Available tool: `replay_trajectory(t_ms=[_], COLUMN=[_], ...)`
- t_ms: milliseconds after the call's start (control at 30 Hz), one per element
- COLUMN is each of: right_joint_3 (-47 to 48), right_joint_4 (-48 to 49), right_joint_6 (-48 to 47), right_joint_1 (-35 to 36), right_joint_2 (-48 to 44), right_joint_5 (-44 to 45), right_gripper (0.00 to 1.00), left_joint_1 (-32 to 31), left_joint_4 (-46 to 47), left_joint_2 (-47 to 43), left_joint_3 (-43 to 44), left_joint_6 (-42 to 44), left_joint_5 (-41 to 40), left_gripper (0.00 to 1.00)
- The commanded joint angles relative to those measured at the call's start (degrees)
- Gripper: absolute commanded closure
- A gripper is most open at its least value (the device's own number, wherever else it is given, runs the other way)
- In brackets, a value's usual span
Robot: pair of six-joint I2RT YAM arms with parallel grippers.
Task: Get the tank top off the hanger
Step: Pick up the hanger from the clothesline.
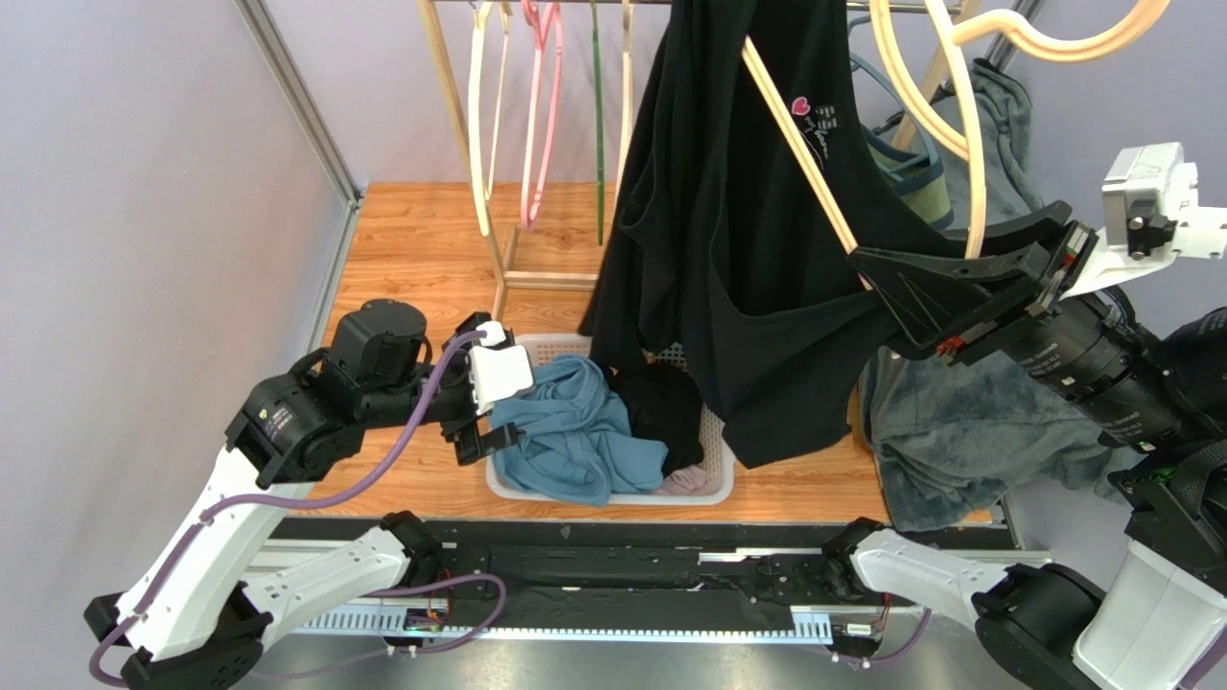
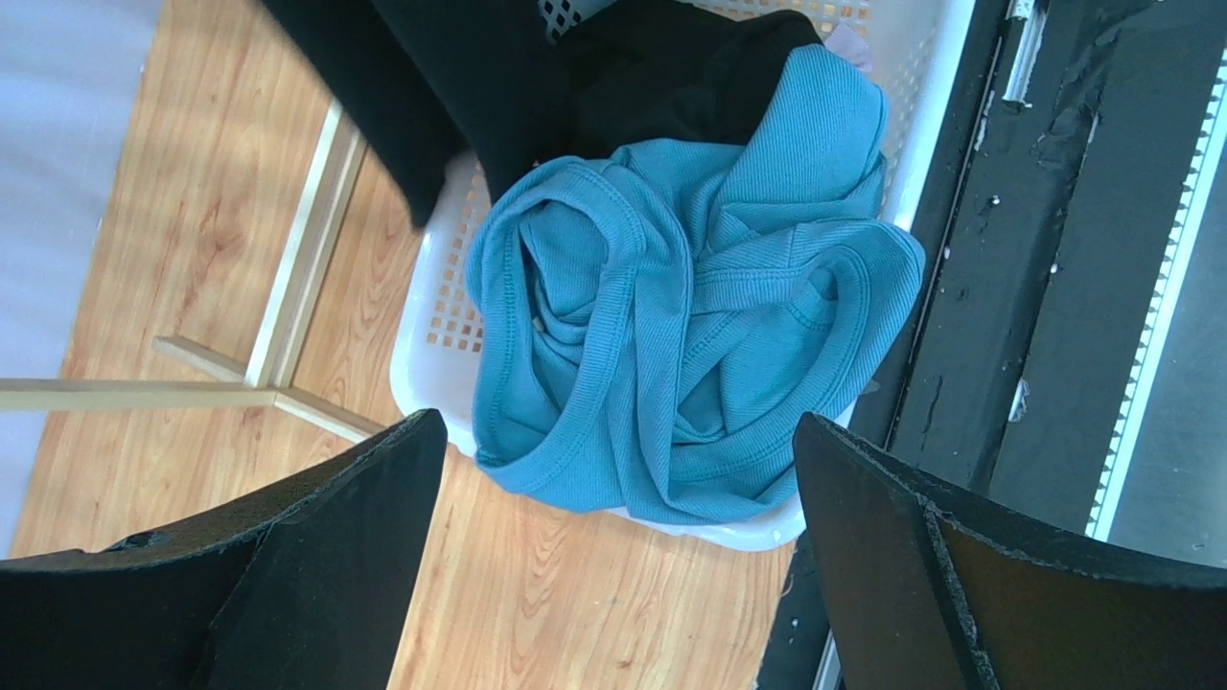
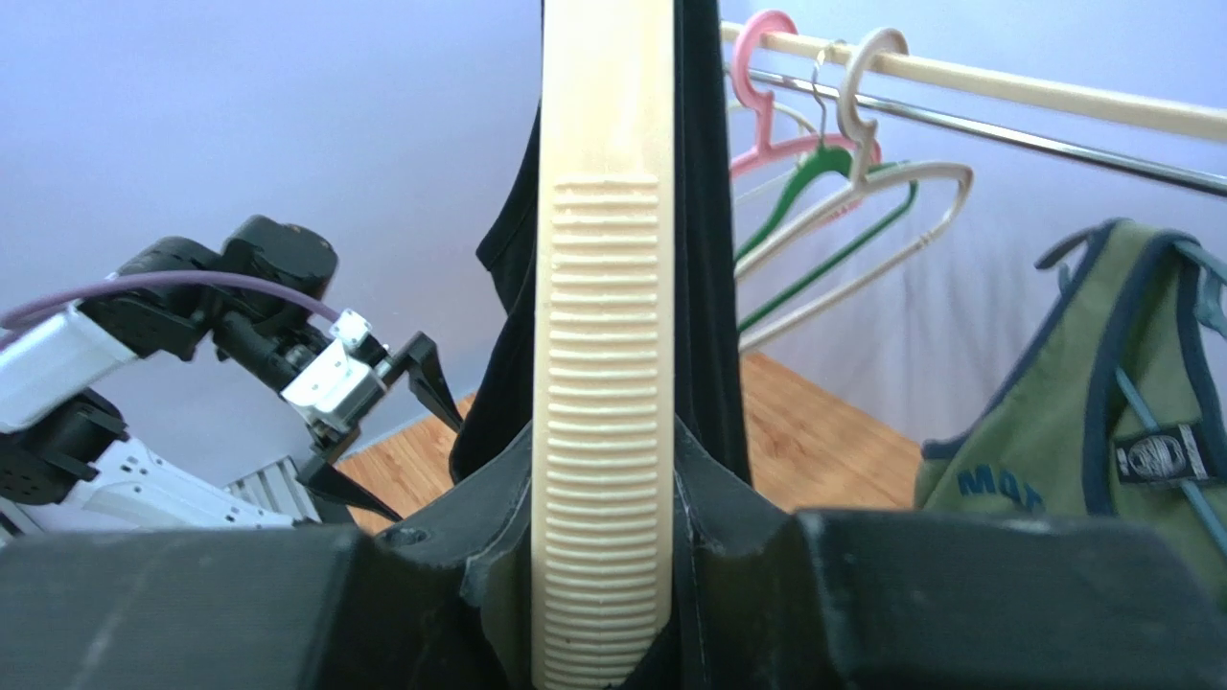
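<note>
A black tank top (image 1: 720,216) hangs on a tilted cream hanger (image 1: 807,144), and its hem droops over the white basket (image 1: 507,486). My right gripper (image 1: 900,295) is shut on the hanger's lower arm. In the right wrist view the ribbed hanger (image 3: 602,360) runs up between the jaws of the right gripper (image 3: 602,489), with the tank top (image 3: 709,288) behind it. My left gripper (image 1: 497,388) is open at the basket's left rim, apart from the tank top. In the left wrist view the left gripper (image 2: 617,431) is wide open and holds nothing.
A blue garment (image 2: 677,288) and dark clothes fill the basket (image 2: 432,288). Pink, green and cream hangers (image 1: 540,101) hang on the rack behind. An olive-grey garment (image 1: 951,417) hangs at the right. The rack's wooden base (image 1: 555,281) stands behind the basket.
</note>
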Motion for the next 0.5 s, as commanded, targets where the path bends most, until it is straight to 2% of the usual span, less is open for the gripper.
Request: replay_trajectory(t_ms=[0, 300, 467], right_joint_3=[4.21, 8.52, 9.93], right_joint_4=[13.07, 22.81, 23.62], right_joint_6=[2.47, 7.13, 8.28], right_joint_1=[0.29, 0.29, 0.21], right_joint_2=[1.92, 5.8, 7.38], right_joint_5=[-4.35, -8.57, -9.1], right_gripper=[1.0, 1.0, 1.0], left_joint_1=[0.23, 0.85, 1.03], left_joint_4=[1.48, 1.13, 1.13], left_joint_2=[-0.57, -1.44, -1.36], left_joint_3=[0.09, -0.44, -0.27], left_joint_6=[-1.2, -1.2, -1.37], left_joint_5=[1.16, 1.78, 2.65], left_gripper=[0.01, 0.01, 0.01])
